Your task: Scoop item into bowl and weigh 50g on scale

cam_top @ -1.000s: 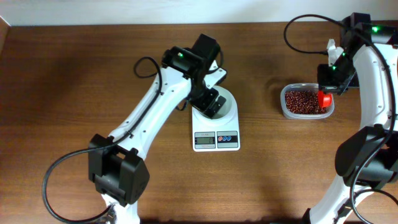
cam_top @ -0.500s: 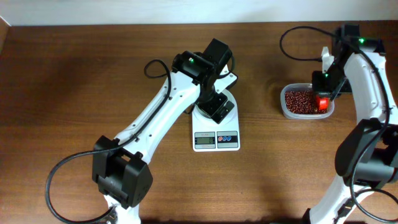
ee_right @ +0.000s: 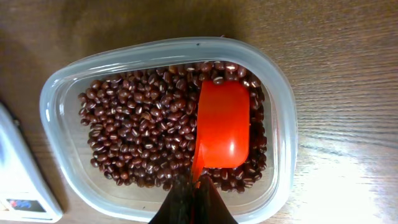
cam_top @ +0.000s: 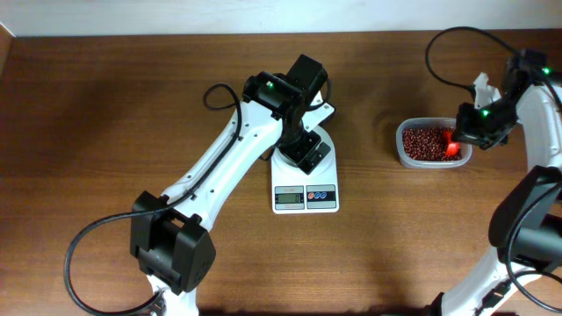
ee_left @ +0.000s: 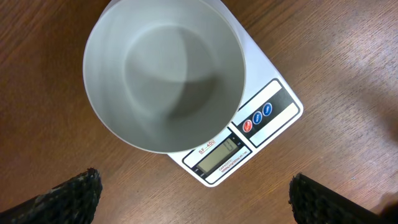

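The white bowl [ee_left: 165, 71] stands empty on the white scale [ee_left: 267, 112]; both also show in the overhead view, bowl [cam_top: 321, 146] and scale [cam_top: 306, 197]. My left gripper [ee_left: 193, 199] is open and empty, hovering above the bowl and scale [cam_top: 301, 145]. The dark reddish-brown beans [ee_right: 140, 134] fill a clear plastic tub [ee_right: 68, 93] at the right [cam_top: 428, 143]. My right gripper [ee_right: 198, 202] is shut on the handle of a red scoop [ee_right: 224, 127], whose empty cup rests on the beans at the tub's right side [cam_top: 452, 145].
The brown wooden table [cam_top: 105, 105] stretches around. The scale's corner shows at the left edge of the right wrist view [ee_right: 18, 186]. Cables run over the table behind both arms.
My right arm has swung outward to the right while the red scoop stays in the tub's right side. The left arm shifted slightly right a second ago, then held still.
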### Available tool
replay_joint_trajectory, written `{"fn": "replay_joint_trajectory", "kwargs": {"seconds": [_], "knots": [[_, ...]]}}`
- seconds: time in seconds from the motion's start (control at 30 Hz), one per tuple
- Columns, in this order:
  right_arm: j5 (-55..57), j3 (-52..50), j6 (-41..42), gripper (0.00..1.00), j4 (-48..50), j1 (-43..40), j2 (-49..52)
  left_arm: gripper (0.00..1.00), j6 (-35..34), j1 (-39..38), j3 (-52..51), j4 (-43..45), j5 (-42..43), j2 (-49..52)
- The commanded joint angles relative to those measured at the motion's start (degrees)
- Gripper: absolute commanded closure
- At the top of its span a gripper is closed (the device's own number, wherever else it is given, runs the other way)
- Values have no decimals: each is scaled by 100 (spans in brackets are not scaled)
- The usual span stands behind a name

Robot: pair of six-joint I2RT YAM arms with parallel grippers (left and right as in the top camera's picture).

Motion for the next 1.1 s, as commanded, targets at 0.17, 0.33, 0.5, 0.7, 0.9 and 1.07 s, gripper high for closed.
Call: {"fn": "replay_joint_trajectory", "kwargs": {"seconds": [0.17,0.33,0.5,0.7,0.9,1.07], "knots": [[-1515,-651,-437,96,389,-367,28,1,74,9,-70,13,-39,-111],[-1692,-1016,-474,96,807,-365,28,1,74,9,-70,13,-39,-111],[-1963,-1071,-476,96,809,-374,26,1,74,9,-70,13,-39,-111],[-2098,-1073,-476,96,621,-378,26,1,74,9,-70,11,-39,-111],[-2721,-1108,-785,96,481,-765,26,1,74,9,-70,13,-39,-111],[-3399,-1152,-920,96,396,-1182,26,1,74,9,-70,11,-39,-111]]}}
